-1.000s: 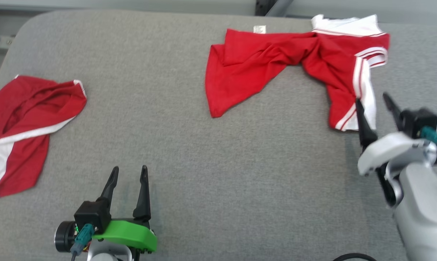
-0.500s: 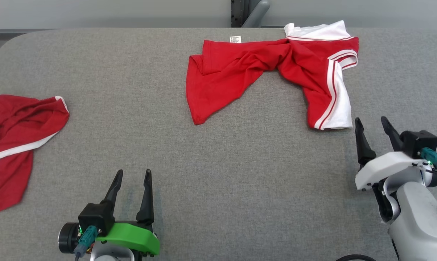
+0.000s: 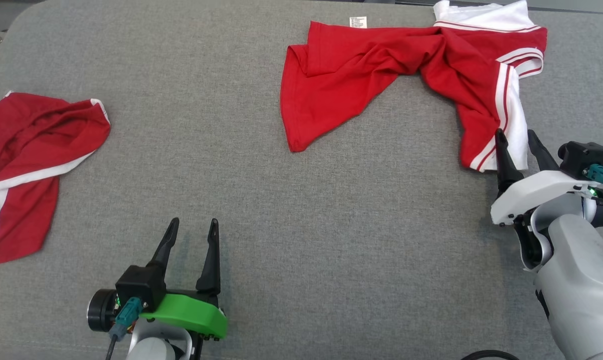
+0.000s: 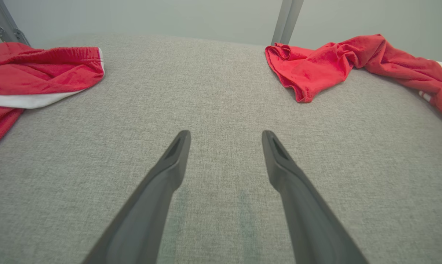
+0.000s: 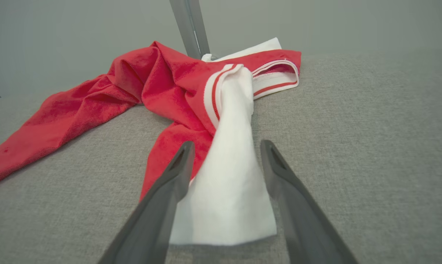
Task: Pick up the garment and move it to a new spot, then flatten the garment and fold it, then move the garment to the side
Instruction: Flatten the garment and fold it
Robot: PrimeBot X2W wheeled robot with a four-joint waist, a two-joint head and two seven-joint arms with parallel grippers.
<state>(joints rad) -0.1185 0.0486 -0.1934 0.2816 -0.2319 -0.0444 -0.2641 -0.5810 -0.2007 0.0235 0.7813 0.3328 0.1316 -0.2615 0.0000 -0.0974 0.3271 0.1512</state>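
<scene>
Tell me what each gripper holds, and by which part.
Nothing. The right gripper stands open around the white end of the garment; the left gripper is open, empty.

1. No word, brand, number or sign can be read in any of the views
2. The only label is a small white tag (image 3: 358,22) at the far edge of the red garment (image 3: 381,65), lying on the grey surface just beyond the hem
3. The white tag bears faint grey marks that look like lines of print, but they are too small and blurred to make out
</scene>
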